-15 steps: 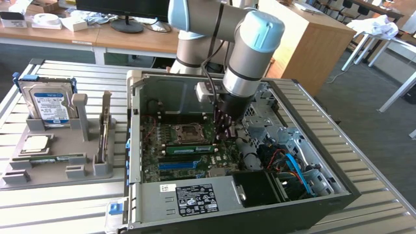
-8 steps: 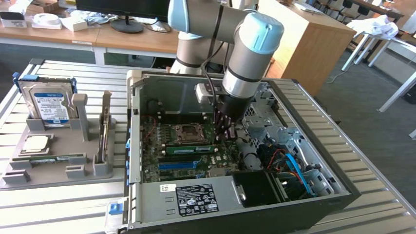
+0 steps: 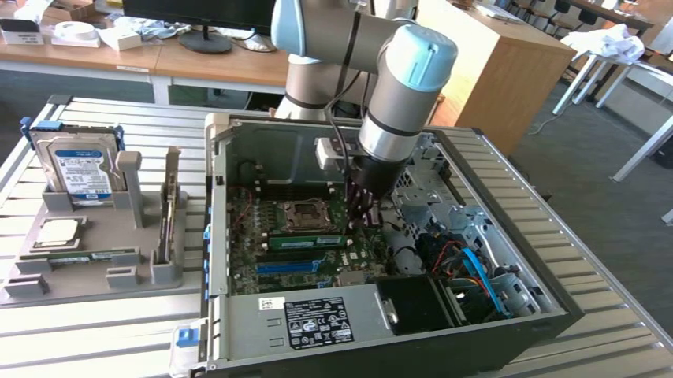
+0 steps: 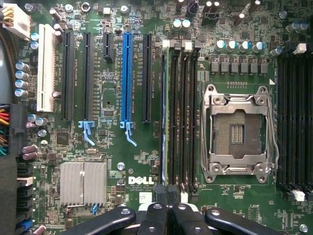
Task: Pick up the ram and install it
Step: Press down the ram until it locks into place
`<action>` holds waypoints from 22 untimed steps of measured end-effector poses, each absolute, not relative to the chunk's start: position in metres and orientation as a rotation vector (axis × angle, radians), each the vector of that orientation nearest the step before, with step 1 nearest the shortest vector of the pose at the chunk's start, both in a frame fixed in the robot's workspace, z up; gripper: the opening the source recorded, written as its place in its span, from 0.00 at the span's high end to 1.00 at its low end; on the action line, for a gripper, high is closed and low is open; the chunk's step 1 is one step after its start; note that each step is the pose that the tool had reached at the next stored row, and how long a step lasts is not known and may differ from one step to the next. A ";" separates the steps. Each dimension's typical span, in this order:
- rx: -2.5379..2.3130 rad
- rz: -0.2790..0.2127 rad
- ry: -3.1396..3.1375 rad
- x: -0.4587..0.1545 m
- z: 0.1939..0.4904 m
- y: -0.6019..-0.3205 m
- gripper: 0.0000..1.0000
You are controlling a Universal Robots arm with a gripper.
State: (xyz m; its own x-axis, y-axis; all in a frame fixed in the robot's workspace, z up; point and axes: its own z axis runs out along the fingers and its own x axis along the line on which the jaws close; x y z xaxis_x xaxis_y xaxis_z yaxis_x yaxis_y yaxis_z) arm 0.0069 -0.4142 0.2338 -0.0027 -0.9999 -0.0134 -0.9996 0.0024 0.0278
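Note:
The ram (image 4: 166,117) is a thin green stick standing edge-on in the memory slot farthest from the empty processor socket (image 4: 237,129). In the exterior view the ram (image 3: 305,240) lies between that socket and a blue slot (image 3: 289,266) inside the open computer case (image 3: 505,205). My gripper (image 4: 168,198) is shut, its black fingers pressed together over one end of that slot row. Nothing shows between them. I cannot tell whether they touch the ram. From outside, the gripper (image 3: 365,214) reaches down into the case toward the exterior view's right of the socket.
A grey holder (image 3: 94,264) stands at the exterior view's left of the case, carrying a hard drive (image 3: 79,169), a silver processor chip (image 3: 58,231) and another green stick (image 3: 79,255). Cables (image 3: 474,264) and the power supply (image 3: 315,319) crowd the case.

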 end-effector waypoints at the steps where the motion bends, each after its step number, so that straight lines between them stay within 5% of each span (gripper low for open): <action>1: 2.211 -0.046 -2.217 0.007 0.233 -0.414 0.90; 22: 2.211 -0.046 -2.217 0.007 0.230 -0.413 0.90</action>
State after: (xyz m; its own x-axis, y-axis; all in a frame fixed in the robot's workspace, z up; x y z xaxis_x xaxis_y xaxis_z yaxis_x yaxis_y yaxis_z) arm 0.0069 -0.4129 0.2299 -0.0027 -0.9999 -0.0137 -0.9996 0.0023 0.0277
